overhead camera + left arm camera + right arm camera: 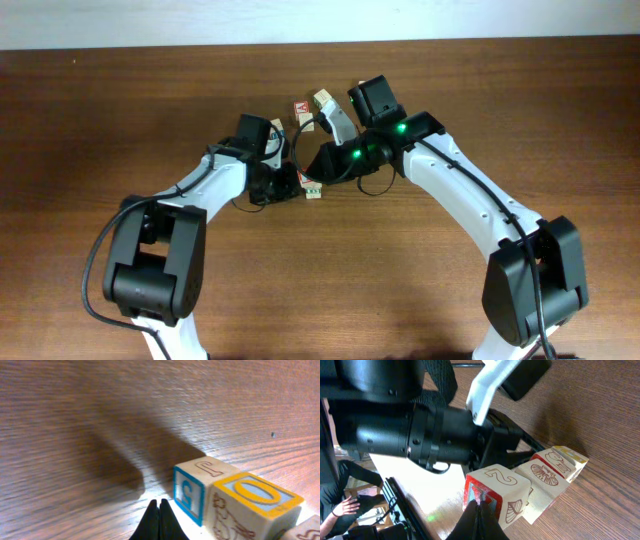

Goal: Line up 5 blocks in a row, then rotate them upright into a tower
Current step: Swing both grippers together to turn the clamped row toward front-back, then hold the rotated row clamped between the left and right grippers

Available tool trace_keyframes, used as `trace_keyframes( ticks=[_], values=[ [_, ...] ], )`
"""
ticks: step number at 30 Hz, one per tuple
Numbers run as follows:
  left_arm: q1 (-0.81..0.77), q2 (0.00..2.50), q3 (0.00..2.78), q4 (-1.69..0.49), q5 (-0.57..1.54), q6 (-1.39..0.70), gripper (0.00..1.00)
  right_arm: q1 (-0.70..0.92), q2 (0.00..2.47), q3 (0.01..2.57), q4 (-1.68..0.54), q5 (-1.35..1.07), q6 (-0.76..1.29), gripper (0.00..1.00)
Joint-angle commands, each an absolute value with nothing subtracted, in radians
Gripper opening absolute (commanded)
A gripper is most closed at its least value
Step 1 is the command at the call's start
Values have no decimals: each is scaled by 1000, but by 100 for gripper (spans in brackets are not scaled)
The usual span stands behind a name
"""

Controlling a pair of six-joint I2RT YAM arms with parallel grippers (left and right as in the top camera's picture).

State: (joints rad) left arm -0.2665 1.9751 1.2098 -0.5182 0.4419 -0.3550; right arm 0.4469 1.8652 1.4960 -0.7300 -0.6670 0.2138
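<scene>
Grippers both stand clenched, with nothing held between the fingers.

The left gripper hangs low over the desk, tips pressed together. Just to its right sits the J block; I cannot tell whether they touch. Its side face is blue-framed with a blue character, and its pale other side carries an outlined J. Stacked on top of it is the O block, with a big yellow O on a blue ground on one side and a brown line drawing on another. A corner block shows at the frame's bottom right, its print cut off.

The right gripper has its tips right at the red-printed face of the 2 block, seemingly touching it. One side of that block reads 2, and a leaf is drawn on another. Below it, in one upright stack, come the shell block, red-edged with a shell-like drawing, and a yellow-edged end block. The left arm's black wrist looms behind the stack.

From overhead the arms meet mid-desk. Behind them lie a red-printed block and a pale block, side by side.
</scene>
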Motion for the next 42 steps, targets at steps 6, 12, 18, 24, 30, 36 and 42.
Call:
trace_keyframes(
  ticks=[6,12,18,24,30,36,42],
  values=[
    [-259,1969,1226,-515,475,-342,0,450,1920,1459,-741,-537,223,4],
    [-259,1969,1226,-515,466,-342,0,448,1919,1465,-727,-547,223,4],
    [-259,1969,1226,-516,463,-342,0,448,1919,1521,-763,-560,221,4],
    [-259,1969,1226,-516,463,-342,0,448,1919,1531,-775,-561,219,4],
    [-259,1969,1226,-516,463,-342,0,448,1919,1547,-783,-572,219,4],
    [-259,1969,1226,-516,463,-342,0,448,1919,1583,-817,-571,226,4],
    [-259,1969,1226,-516,463,-342,0,449,1919,1583,-816,-572,230,4]
  ],
)
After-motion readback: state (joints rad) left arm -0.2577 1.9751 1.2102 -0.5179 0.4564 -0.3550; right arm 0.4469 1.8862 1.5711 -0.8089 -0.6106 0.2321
